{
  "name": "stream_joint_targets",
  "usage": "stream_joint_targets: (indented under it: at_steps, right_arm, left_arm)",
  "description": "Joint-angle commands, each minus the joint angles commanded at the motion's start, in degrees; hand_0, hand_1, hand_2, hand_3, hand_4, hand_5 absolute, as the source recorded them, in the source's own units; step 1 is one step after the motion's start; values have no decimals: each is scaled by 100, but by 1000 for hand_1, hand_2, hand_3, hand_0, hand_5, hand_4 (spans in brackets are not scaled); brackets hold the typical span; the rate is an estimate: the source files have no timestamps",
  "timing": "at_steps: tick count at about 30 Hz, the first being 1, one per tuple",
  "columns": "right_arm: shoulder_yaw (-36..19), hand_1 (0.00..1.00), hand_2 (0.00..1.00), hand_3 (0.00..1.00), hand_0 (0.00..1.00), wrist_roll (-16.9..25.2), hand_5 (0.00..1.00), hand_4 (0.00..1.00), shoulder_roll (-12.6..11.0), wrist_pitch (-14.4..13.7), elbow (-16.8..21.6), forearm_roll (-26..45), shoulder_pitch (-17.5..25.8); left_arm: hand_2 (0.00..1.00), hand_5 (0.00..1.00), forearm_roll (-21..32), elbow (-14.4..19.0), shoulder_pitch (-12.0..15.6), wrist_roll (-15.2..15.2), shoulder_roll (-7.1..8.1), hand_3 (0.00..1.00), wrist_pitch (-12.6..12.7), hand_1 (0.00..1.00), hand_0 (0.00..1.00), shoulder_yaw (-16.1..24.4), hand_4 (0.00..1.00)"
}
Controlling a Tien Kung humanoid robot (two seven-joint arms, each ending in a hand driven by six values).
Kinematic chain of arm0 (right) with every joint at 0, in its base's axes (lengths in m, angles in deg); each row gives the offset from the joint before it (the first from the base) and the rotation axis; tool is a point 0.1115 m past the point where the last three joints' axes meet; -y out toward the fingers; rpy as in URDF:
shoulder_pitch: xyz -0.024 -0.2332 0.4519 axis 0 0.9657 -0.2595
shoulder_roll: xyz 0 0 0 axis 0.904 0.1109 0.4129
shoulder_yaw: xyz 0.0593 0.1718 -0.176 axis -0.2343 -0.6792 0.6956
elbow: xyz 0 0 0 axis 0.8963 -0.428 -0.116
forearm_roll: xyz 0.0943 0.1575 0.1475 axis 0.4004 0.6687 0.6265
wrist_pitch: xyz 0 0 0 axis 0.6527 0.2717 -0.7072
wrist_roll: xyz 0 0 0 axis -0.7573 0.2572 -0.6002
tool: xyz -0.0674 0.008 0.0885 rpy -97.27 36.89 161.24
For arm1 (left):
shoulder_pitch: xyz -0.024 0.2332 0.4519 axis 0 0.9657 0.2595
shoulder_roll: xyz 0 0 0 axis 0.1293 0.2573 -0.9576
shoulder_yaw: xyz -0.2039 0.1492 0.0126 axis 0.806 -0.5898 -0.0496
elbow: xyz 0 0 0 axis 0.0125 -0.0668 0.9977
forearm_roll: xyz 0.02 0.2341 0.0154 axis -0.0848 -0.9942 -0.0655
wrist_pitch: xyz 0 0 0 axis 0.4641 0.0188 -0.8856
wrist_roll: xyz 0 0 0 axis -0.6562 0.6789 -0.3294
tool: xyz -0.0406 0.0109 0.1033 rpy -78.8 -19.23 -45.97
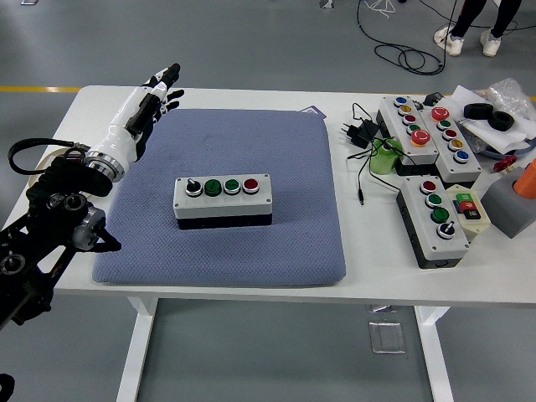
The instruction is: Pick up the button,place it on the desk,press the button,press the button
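Head view | left robot hand [144,107] open, fingers straight, above blue mat [222,197] left edge | button box [222,199] on mat, untouched

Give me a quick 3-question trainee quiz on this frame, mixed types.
1. True or false: the white-and-black left hand is touching the grey four-button control box.
2. The box rests on: A) bare white table B) blue-grey padded mat C) orange block
3. Going left to right, what comes after the black knob on the box?

Key: 1. False; the hand is raised with fingers extended, off by the mat's far left corner. 2. B. 3. Two green buttons, then a red one.
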Motion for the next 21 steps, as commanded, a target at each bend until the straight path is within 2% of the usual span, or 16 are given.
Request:
stream_joint_targets:
  at_steps: [2,3,5,7,11,16,21]
  right_arm:
    - [32,637,664,581,652,1,231,375,3,25,0,-43,-14]
    - [37,636,663,581,650,4,230,374,8,26,0,-42,-20]
    - [39,636,663,581,650,5,230,374,11,26,0,-41,-23]
    - [16,636,663,581,650,6,230,374,24,13,0,-27,-30]
    - [4,636,664,581,650,10,232,374,30,13,0,-41,-45]
    - [1,636,663,581,650,15,232,374,25,11,0,-44,-40]
    - [4,636,663,581,650,14,233,374,20,10,0,-34,-27]
  left_arm:
    - [998,998,482,-84,70,125,2,998,-38,913,891,105,789]
    - [953,998,727,-113,108,151,-7,982,-80,872,850,193,767]
    - [953,998,950,-128,130,159,-15,982,-109,872,850,250,767]
    - [953,998,798,-141,237,40,-131,982,-222,872,850,606,767]
    - [920,998,602,-98,334,-3,-214,943,-415,847,819,1028,750]
    - [904,998,389,-23,503,32,-179,911,-646,843,820,1400,746]
    - [902,998,434,132,772,106,-99,904,-836,849,825,1807,738]
